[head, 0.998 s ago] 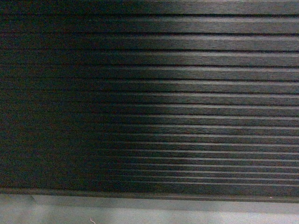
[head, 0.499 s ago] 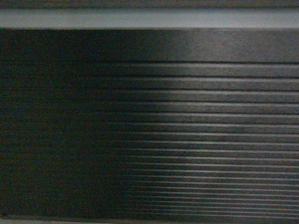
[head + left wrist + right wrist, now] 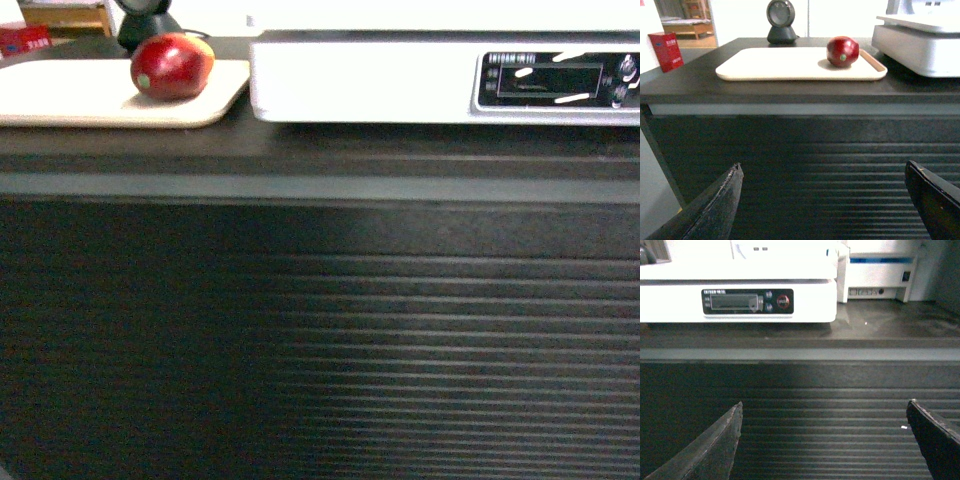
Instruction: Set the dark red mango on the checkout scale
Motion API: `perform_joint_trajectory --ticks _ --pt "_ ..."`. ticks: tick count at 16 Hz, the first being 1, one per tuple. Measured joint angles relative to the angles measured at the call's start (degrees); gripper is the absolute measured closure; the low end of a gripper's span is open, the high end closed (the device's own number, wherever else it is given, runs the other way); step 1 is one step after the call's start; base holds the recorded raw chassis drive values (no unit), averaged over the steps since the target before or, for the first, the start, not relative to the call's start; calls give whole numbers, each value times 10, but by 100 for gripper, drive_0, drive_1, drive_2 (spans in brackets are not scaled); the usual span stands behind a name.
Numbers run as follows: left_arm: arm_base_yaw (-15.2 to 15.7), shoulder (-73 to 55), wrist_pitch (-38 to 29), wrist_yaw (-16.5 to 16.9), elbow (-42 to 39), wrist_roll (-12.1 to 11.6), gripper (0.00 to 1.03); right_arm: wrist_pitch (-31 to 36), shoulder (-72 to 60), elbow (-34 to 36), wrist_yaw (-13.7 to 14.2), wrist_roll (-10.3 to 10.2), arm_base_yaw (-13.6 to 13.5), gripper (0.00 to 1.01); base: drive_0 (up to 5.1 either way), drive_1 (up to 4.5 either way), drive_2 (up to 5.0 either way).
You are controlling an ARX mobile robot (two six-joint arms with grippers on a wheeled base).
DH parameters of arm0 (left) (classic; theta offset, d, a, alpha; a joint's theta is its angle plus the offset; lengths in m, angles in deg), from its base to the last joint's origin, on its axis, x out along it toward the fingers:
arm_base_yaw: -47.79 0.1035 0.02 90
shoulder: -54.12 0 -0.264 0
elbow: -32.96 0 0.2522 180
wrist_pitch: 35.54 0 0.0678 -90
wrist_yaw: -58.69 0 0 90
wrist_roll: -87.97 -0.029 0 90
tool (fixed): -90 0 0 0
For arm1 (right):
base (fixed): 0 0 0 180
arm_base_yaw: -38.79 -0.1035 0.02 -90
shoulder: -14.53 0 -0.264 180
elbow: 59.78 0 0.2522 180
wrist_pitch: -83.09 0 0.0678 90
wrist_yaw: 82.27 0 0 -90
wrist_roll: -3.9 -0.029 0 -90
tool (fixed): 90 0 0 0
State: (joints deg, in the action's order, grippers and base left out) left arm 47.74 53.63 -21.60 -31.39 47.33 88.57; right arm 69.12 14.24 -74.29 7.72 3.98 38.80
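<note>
The dark red mango (image 3: pixel 172 66) lies on a beige tray (image 3: pixel 60 100) at the tray's right end, on top of the checkout desk (image 3: pixel 320 300). Just beside the tray's right edge stands the white scale (image 3: pixel 370 85), its display panel facing front. Behind the tray sit a round black scanner (image 3: pixel 780 21) and a red box (image 3: pixel 666 51). A white printer-like unit (image 3: pixel 880 270) stands right of the scale. Left hand (image 3: pixel 825 200) and right hand (image 3: pixel 825 440) hang low before the ribbed front, both spread wide and holding nothing.

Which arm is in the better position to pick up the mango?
Probably left. The mango lies on the tray straight ahead of the open left gripper. The right gripper, also open, faces the scale instead.
</note>
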Motion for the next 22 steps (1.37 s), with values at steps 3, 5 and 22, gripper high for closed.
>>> perform_joint_trajectory --ticks 3,5,22 --pt "0 0 0 0 0 0 5 1 0 0 0 0 0 3 0 0 0" --pt "0 0 0 0 0 0 5 0 0 0 0 0 0 3 0 0 0" --pt "0 0 0 1 0 0 5 0 0 0 0 0 0 3 0 0 0"
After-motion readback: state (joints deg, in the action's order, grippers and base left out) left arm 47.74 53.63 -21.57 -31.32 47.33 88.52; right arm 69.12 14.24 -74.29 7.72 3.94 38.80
